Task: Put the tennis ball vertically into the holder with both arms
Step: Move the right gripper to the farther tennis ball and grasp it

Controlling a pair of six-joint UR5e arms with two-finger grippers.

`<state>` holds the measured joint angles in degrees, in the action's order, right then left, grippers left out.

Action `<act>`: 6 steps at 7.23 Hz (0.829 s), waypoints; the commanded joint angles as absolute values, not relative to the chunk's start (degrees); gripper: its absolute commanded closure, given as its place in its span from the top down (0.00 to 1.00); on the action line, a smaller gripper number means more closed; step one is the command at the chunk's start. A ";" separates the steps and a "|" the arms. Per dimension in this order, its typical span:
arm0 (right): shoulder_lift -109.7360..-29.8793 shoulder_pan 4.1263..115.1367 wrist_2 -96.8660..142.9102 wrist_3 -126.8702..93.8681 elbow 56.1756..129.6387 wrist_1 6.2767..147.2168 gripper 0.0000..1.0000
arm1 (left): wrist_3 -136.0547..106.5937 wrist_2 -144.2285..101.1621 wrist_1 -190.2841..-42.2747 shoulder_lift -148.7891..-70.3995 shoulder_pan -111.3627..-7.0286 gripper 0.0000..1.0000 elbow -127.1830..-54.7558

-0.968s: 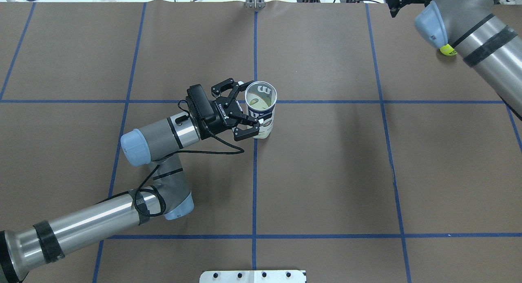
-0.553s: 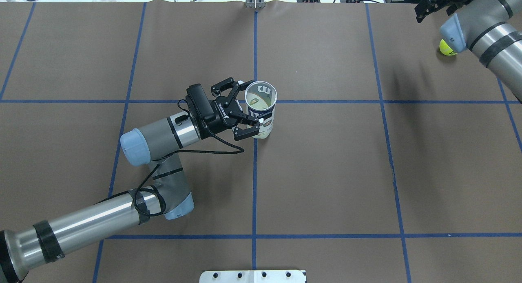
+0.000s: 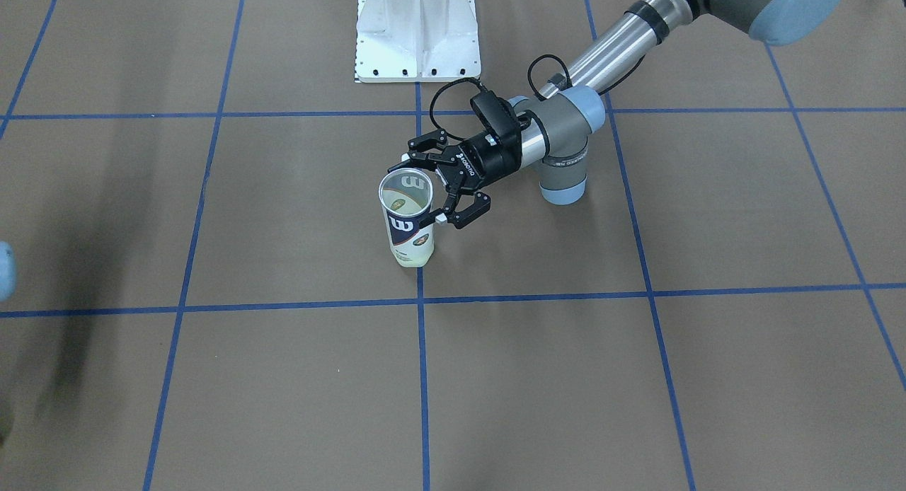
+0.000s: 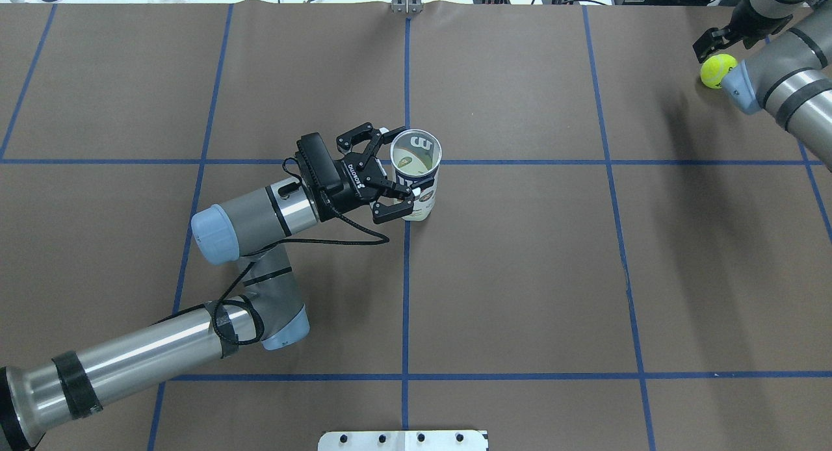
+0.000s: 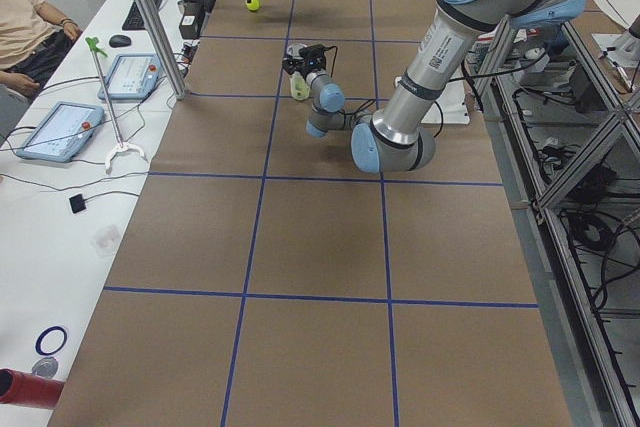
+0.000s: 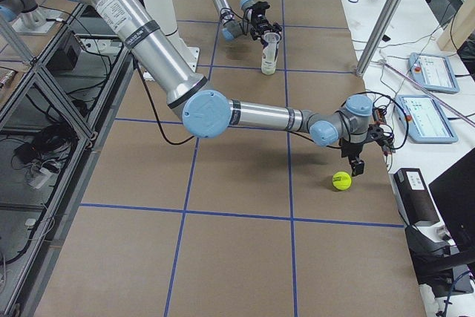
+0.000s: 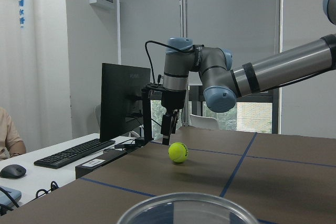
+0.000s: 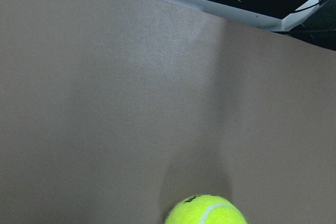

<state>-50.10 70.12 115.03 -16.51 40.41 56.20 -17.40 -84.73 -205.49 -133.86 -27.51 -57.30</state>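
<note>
I use the clear plastic tennis-ball can point(image 4: 416, 178) with the navy-and-white label as my reference. It stands upright, mouth up, on the brown paper-covered table point(image 4: 520, 275) marked with blue tape lines. The left hand point(image 4: 394, 171) comes at the can level from the robot's left side. Its black fingers point(image 4: 392, 212) are spread wider than the can, one on either side of the upper wall. I cannot confirm that either pad touches it.

The fuzzy yellow-green tennis ball point(image 4: 717, 71) lies on the table well apart from the can, far off to the robot's right and farther from the robot than the can. The right hand point(image 7: 166, 139) hangs pointing down just beside the ball, on the ball's side away from the can, and is not holding it. Its fingers are wide apart.
</note>
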 commanded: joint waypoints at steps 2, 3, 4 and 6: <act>-50.45 67.07 109.80 -16.00 39.20 56.07 0.99 | -17.40 -84.73 -205.49 -133.86 -27.51 0.99 -57.30; -50.71 66.63 107.95 -16.00 38.94 56.07 0.99 | -17.40 -84.73 -205.49 -133.86 -27.42 0.99 -57.30; -51.41 66.36 106.80 -15.91 38.85 56.07 0.99 | -17.40 -84.73 -205.49 -133.86 -27.42 0.99 -57.30; -51.24 66.71 106.61 -16.26 39.02 56.16 0.01 | -17.40 -84.73 -205.49 -133.86 -27.51 0.99 -57.30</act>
